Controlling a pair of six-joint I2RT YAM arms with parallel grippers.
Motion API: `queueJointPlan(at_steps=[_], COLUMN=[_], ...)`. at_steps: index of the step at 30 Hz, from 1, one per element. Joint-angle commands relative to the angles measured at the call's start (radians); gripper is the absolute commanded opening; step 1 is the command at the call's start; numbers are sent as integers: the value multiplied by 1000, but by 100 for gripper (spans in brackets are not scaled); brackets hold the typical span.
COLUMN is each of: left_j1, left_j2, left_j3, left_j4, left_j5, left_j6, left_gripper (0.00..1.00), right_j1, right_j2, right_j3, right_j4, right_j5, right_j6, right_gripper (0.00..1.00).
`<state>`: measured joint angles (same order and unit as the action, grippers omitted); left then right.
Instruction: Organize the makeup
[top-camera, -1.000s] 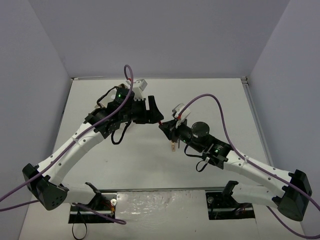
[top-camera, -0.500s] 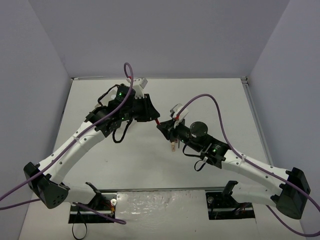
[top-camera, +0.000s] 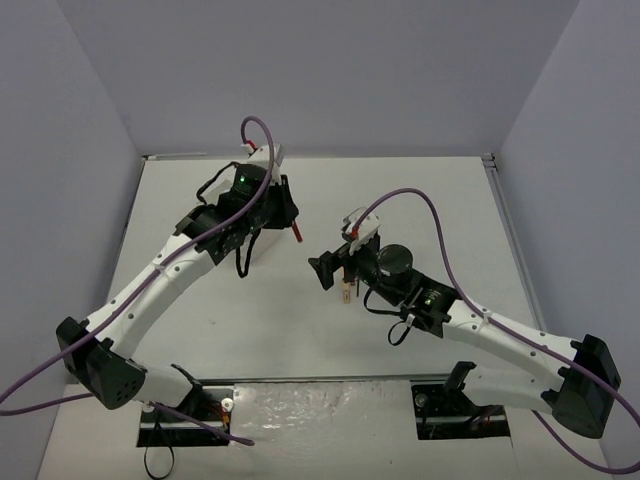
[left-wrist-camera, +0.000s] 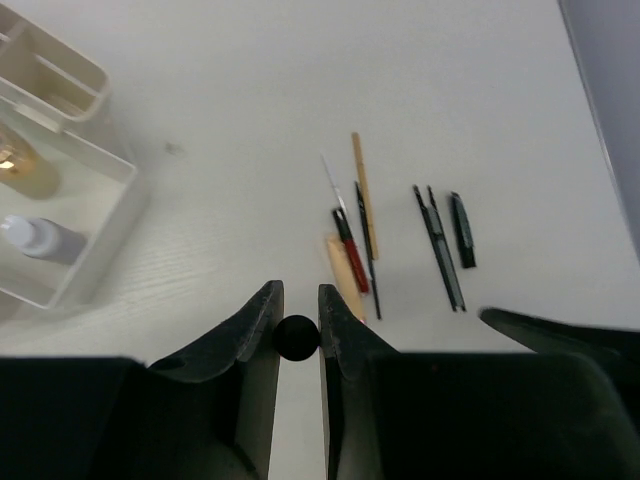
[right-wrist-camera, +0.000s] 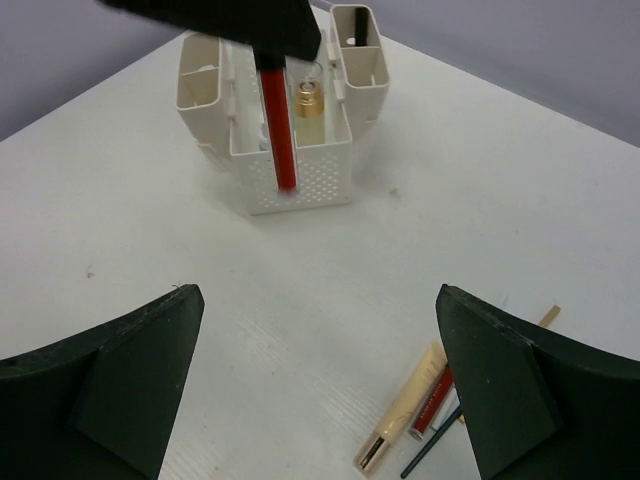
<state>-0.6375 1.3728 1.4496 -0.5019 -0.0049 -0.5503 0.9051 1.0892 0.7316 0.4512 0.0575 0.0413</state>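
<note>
My left gripper (left-wrist-camera: 298, 294) is shut on a red stick with a black cap (left-wrist-camera: 297, 337). In the right wrist view the red stick (right-wrist-camera: 278, 135) hangs upright from the left gripper (right-wrist-camera: 262, 45), in front of the white compartmented box (right-wrist-camera: 305, 185). From above, the stick (top-camera: 298, 235) shows under the left gripper (top-camera: 288, 213). My right gripper (right-wrist-camera: 318, 300) is open and holds nothing; it hovers a little to the right (top-camera: 330, 268). More makeup lies loose on the table: a tan tube (left-wrist-camera: 345, 275), a red tube (left-wrist-camera: 350, 248), a tan pencil (left-wrist-camera: 361, 190) and black sticks (left-wrist-camera: 440, 250).
The box (left-wrist-camera: 100, 165) holds a gold bottle (right-wrist-camera: 308, 100) and a grey-lilac bottle (left-wrist-camera: 40, 238); a black item (right-wrist-camera: 351, 42) stands in one side slot. The tan tube (right-wrist-camera: 405, 405) and red tube (right-wrist-camera: 432, 403) lie just below the right gripper.
The left gripper shut on the red stick. The right gripper then opened and let go of it. The left arm has swung forward and left with the stick.
</note>
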Motion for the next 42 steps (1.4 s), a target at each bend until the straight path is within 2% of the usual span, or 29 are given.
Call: queueJointPlan(at_steps=[1, 7, 11, 21, 27, 36, 38, 40, 42], left_j1=[131, 254, 320, 393, 398, 398, 398, 397, 397], left_j2=[78, 240, 362, 601, 669, 683, 679, 669, 648], left_j3=[122, 239, 355, 612, 642, 620, 626, 630, 632], left_j4=[108, 227, 276, 209, 153, 82, 68, 56, 51], left_j5=[-157, -220, -196, -167, -133, -132, -140, -142, -138], left_j6=[115, 222, 260, 276, 262, 240, 242, 239, 239], left_gripper=[0, 0, 0, 0, 0, 0, 11, 37, 50], right_j1=[4, 5, 5, 3, 3, 3, 3, 3, 3], right_j2=[-53, -81, -104, -127, -124, -117, -108, -90, -69], right_j3=[4, -51, -91, -124, -132, -133, -124, -113, -101], right_j4=[-37, -72, -85, -112, -111, -121, -135, -162, -186], right_j5=[163, 167, 170, 179, 201, 218, 239, 260, 281], right_j6=[16, 69, 92, 100, 101, 118, 129, 151, 175], right_gripper=[100, 100, 100, 100, 100, 100, 100, 100, 98])
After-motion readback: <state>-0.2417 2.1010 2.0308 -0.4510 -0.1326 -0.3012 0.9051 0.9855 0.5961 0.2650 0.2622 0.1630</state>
